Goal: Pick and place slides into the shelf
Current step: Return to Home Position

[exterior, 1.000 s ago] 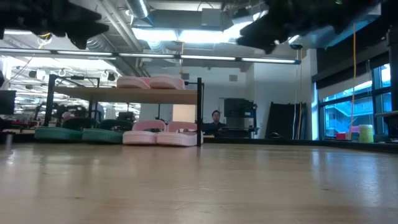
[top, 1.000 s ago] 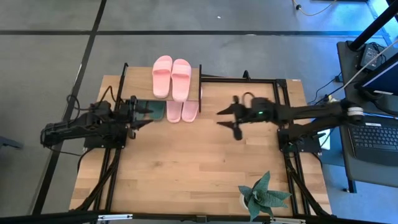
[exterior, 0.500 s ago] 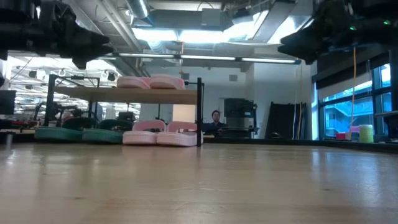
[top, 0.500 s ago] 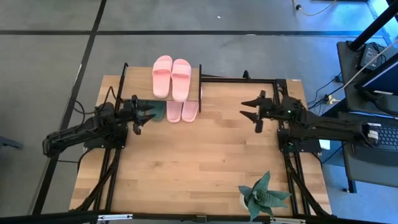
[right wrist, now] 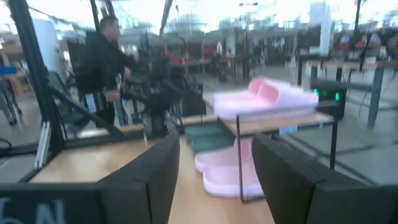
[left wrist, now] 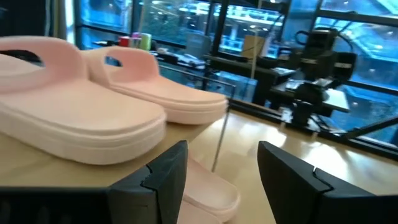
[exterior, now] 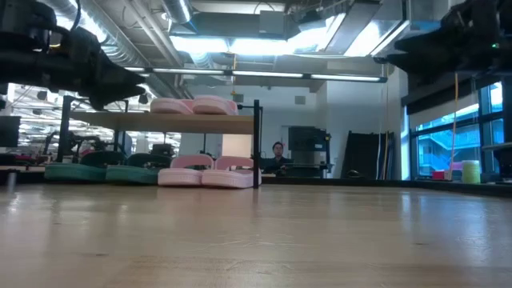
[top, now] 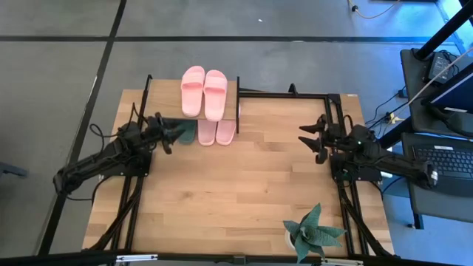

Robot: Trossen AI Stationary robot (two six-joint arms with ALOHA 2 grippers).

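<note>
The shelf [top: 194, 108] stands at the table's far left. One light pink pair [top: 204, 90] lies on its plank top. The second pink pair [top: 216, 131] and the dark green pair [top: 186, 130] rest on the table under it, side by side in the low view, green and pink. My left gripper [top: 171, 133] hovers open beside the shelf's near left corner, level with the plank; its wrist view shows the top pair [left wrist: 93, 106]. My right gripper [top: 314, 139] hangs open above the table's right side, facing the shelf [right wrist: 273, 118].
A green potted plant [top: 314, 233] stands at the near right edge. Bare wooden tabletop [top: 244, 185] spreads between the arms. Black frame bars [top: 284, 94] run along the far edge. A person [right wrist: 102, 56] stands in the room beyond the left arm.
My right gripper has drawn back from the table's middle toward its right edge, staying high and open. My left gripper has sunk a little beside the shelf's near left corner while its arm has swung back. The slides have not moved.
</note>
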